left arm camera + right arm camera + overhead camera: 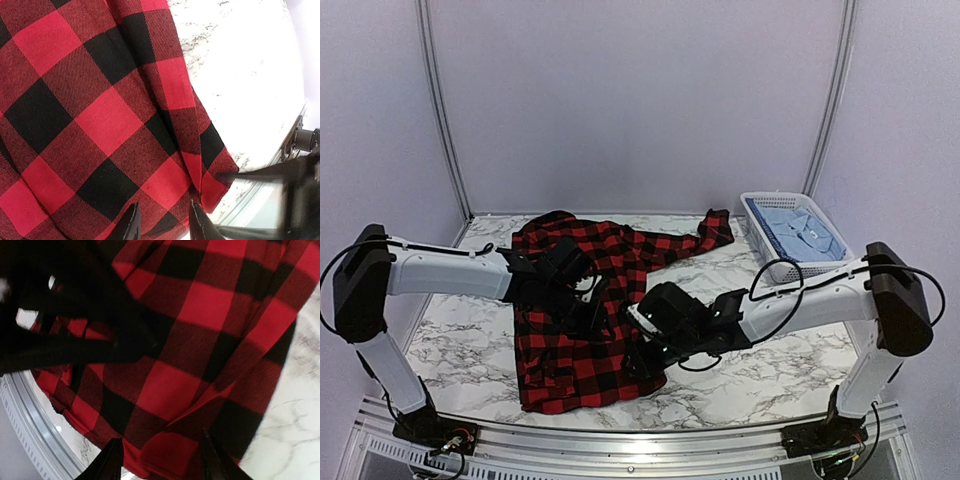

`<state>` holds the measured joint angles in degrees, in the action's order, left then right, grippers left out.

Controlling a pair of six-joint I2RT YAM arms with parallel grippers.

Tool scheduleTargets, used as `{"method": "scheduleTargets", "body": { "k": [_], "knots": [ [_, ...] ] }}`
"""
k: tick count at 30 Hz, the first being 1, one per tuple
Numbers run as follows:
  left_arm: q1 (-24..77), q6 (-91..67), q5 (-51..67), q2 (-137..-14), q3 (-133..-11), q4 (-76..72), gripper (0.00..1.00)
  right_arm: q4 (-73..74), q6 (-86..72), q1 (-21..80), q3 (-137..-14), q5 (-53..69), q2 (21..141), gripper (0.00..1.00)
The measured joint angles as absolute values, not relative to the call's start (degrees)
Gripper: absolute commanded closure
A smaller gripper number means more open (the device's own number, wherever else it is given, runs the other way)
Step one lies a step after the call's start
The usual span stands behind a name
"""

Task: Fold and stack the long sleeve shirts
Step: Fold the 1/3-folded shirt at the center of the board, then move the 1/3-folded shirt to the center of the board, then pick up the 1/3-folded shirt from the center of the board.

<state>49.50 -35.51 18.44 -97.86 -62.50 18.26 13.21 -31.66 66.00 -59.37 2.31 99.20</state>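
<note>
Check shirt (575,365), lengthwise near-to-far on bench (770,370), directly under left fingers (131,225) and right fingers (112,462), both part-open, empty; right nearer hem.

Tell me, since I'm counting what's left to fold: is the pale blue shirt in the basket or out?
In: the pale blue shirt lies inside the white lattice basket, apparently folded, collar showing.

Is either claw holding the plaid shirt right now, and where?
Right claw stands open over the red-and-black shirt, holding nothing. Left claw straddles cloth near a hem corner; it is not gripping.
</note>
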Motion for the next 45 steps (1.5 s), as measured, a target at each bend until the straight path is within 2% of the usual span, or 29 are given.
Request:
{"method": "scheduleTargets", "body": {
  "k": [7, 18, 27, 33, 45],
  "knots": [
    [49.28, -34.50, 19.86, -99.59, -62.48, 18.28, 0.65, 13.98, -28.73, 53.06, -61.39, 1.76, 94.54, 0.47],
    [51.70, -31.79, 20.36, -101.19, -56.07, 17.08, 0.65, 14.17, -23.97, 39.79, -73.89, 0.32, 102.83, 0.48],
    [54.96, -31.79, 21.02, -90.76, -42.26, 11.57, 0.64, 15.57, -21.45, 29.41, -85.32, -5.74, 113.30, 0.48],
    [55.57, -33.54, 20.71, -83.00, -36.32, 14.74, 0.63, 17.19, -20.08, 24.38, -91.53, -9.32, 118.72, 0.47],
    [55.07, -34.68, 15.88, -82.94, -43.46, 26.70, 0.63, 27.94, -15.90, 20.99, -121.40, -11.99, 139.96, 0.37]
  ]
}}
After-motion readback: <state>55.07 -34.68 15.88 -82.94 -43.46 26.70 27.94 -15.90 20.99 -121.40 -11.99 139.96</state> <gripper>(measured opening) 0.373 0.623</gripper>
